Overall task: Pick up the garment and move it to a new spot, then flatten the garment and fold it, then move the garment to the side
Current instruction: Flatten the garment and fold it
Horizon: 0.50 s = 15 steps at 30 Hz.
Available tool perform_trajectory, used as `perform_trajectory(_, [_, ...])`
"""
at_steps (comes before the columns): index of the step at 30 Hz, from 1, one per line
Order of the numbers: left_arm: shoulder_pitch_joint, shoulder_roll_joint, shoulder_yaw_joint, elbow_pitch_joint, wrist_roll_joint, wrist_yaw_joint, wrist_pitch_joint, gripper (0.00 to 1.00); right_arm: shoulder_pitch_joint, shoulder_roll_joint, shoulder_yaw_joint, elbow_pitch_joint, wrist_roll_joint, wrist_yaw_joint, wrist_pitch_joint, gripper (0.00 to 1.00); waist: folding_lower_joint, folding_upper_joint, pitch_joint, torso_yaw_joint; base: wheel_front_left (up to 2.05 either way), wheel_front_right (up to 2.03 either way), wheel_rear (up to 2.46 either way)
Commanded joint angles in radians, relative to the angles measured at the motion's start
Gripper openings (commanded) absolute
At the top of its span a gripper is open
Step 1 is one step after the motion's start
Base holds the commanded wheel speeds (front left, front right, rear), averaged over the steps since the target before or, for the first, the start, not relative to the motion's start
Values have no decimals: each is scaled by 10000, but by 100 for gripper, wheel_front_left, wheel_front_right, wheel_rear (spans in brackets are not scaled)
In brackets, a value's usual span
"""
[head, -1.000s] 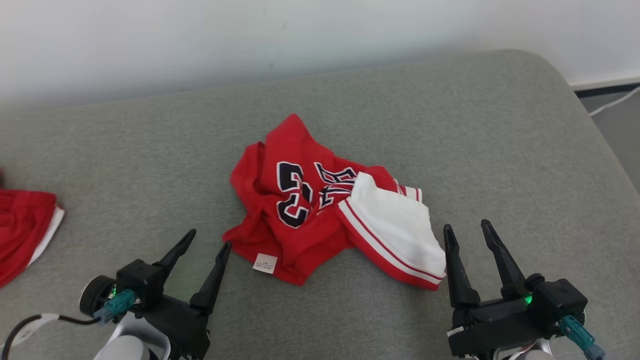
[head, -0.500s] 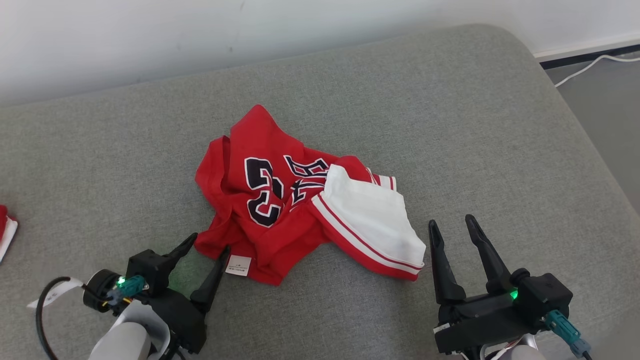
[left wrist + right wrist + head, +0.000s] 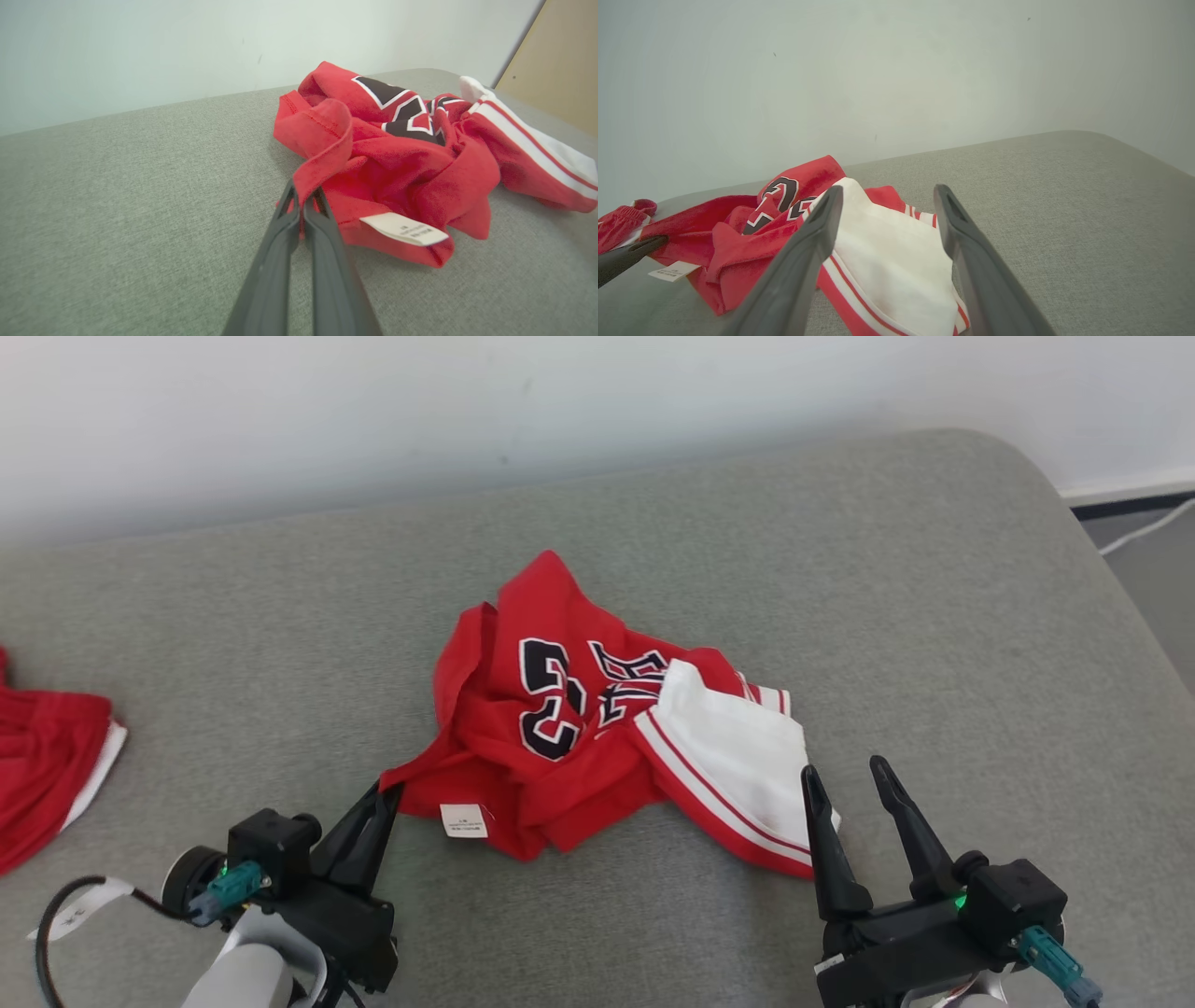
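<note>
Red garment (image 3: 485, 709) lies crumpled on the grey cushion (image 3: 840, 569). The left gripper (image 3: 387, 795), angled low, pinches its near corner, while the right gripper (image 3: 841, 768) stands spread near its white edge.

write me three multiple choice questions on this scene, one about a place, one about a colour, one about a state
1. Where does the second red garment lie relative to the jersey?
A) to the robot's left
B) to the robot's right
C) on top of it

2. What colour is the part of the jersey nearest the right gripper?
A) blue
B) white with red stripes
C) black

3. What state is the left gripper in?
A) open, touching nothing
B) shut on nothing
C) shut on a red edge of the jersey

Answers:
1 A, it lies at the head view's left edge.
2 B, the white panel lies beside that open gripper.
3 C, the left wrist view shows red cloth pinched in it.
</note>
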Motion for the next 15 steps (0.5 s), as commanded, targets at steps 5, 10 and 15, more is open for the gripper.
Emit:
perform_trajectory(5, [753, 202, 218, -681, -108, 317, -60, 0, 252, -122, 6, 118, 84, 1, -25, 100, 0, -1, -533, 903, 0, 0, 0])
perform_trajectory(10, [1588, 531, 569, -1720, -306, 817, 20, 0, 332, -164, -35, 180, 108, 1, -24, 100, 0, -1, -728, 1388, 0, 0, 0])
perform_trajectory(15, [2456, 871, 750, -2983, -412, 1312, 407, 0, 420, -175, -76, 216, 109, 1, -25, 100, 0, -1, -745, 1792, 0, 0, 0])
